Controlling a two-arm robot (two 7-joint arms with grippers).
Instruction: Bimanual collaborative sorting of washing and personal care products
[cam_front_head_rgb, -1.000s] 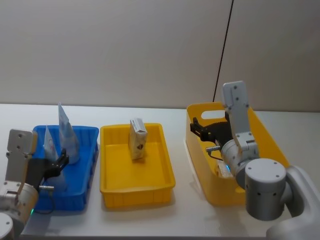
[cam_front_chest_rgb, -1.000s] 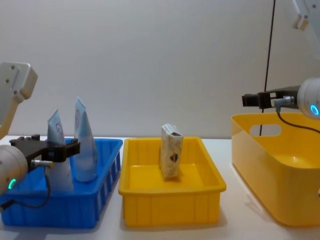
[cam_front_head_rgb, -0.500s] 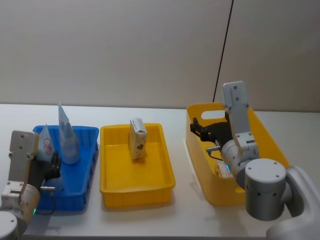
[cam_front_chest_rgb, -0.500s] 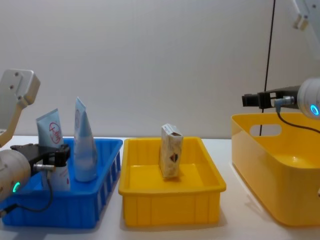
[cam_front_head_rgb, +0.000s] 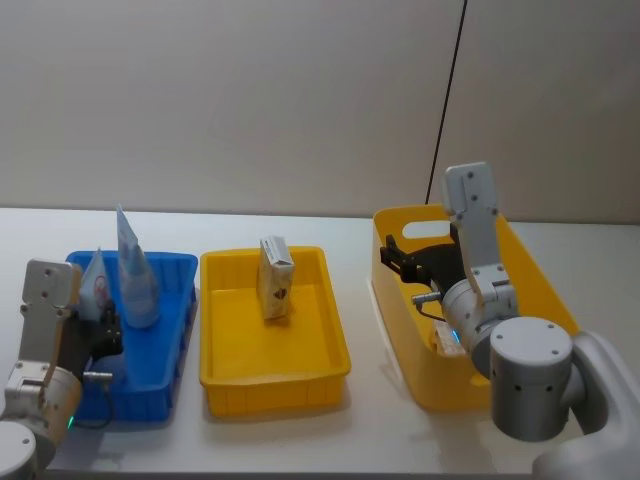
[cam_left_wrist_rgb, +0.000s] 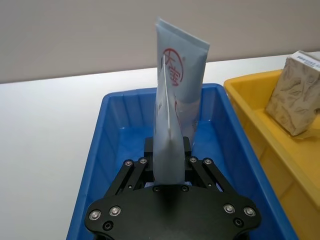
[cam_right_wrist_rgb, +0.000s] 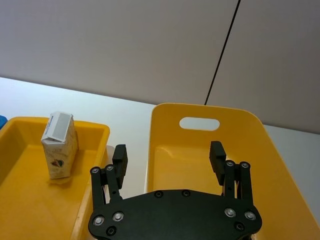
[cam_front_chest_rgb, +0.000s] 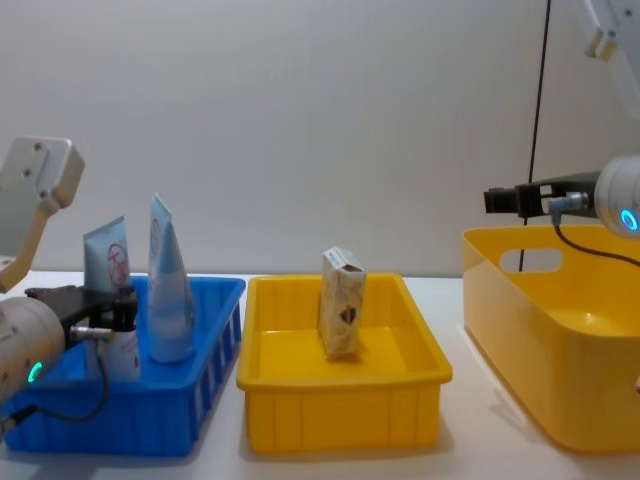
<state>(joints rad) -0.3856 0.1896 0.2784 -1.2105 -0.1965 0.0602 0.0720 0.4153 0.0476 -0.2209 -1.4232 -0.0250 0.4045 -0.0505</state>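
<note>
The pale-blue tube is pinched by the left gripper inside the blue bin, at the robot's left. Its long axis is set upright, cap down and crimped end up, just beside a second tube. The right gripper is seen spread and empty above the tall yellow bin, well apart, so the grasp is judged to be the left arm's.

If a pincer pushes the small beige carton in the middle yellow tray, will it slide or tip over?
The carton stands tall on a narrow base, so a push near its top could tip it. It looks like thin cardboard, likely light, and may dent if squeezed hard. A low push might slide it on the smooth yellow tray.
</note>
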